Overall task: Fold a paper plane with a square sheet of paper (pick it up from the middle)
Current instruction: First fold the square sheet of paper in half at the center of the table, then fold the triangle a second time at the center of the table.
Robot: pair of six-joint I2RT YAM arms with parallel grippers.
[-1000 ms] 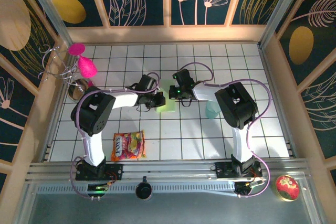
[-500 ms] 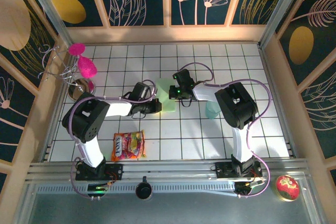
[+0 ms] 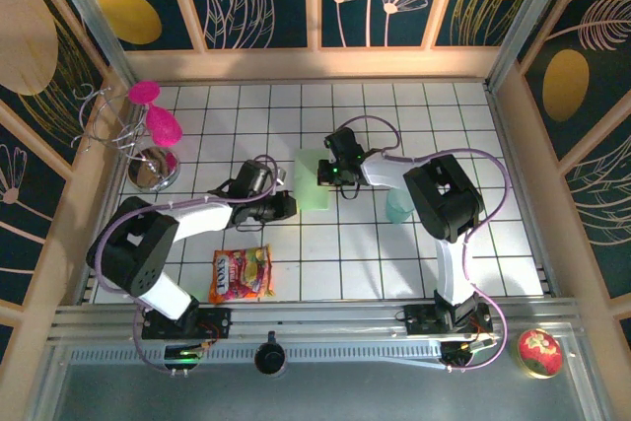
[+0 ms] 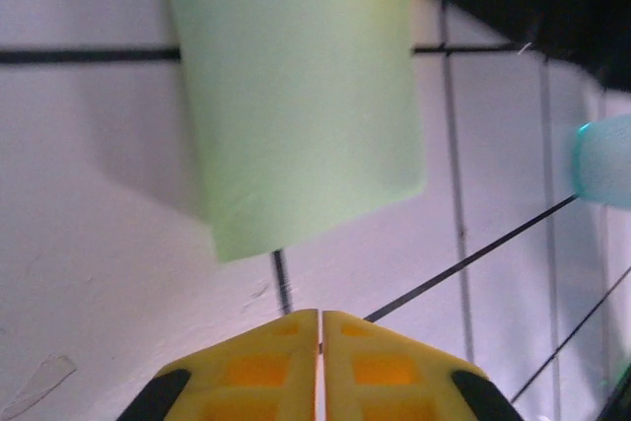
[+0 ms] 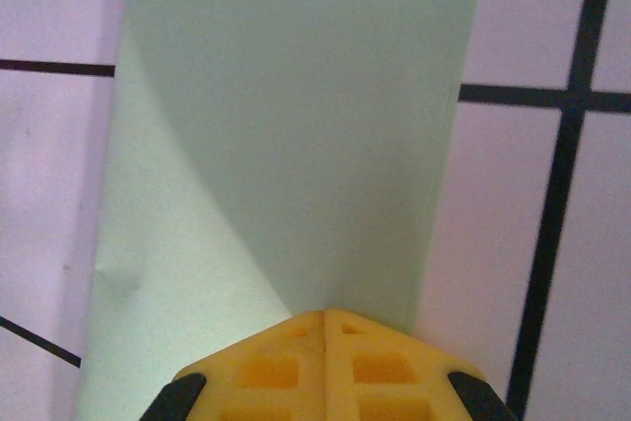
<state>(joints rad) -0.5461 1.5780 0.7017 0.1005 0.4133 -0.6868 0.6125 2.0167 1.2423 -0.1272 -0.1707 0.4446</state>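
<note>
The square sheet of paper [image 3: 307, 180] is pale mint green and lies folded into a narrow upright rectangle on the tiled table [image 3: 355, 253]. My right gripper [image 3: 323, 176] is shut, its yellow tips [image 5: 325, 315] resting on the paper [image 5: 296, 125] near its right edge. My left gripper [image 3: 289, 206] is shut and sits off the sheet, to its near left. In the left wrist view its closed tips [image 4: 320, 317] hover over bare tile just short of the paper's [image 4: 296, 96] corner. Nothing is held between either pair of fingers.
A translucent teal cup [image 3: 399, 207] stands right of the paper, beside the right arm. A candy bag [image 3: 242, 274] lies at the near left. A wire rack with pink pieces [image 3: 148, 135] stands at the far left. A red tin [image 3: 538, 351] sits outside the table at the bottom right.
My left gripper has drawn back from the paper toward the near left, leaving the sheet uncovered. The right gripper has stayed on the paper.
</note>
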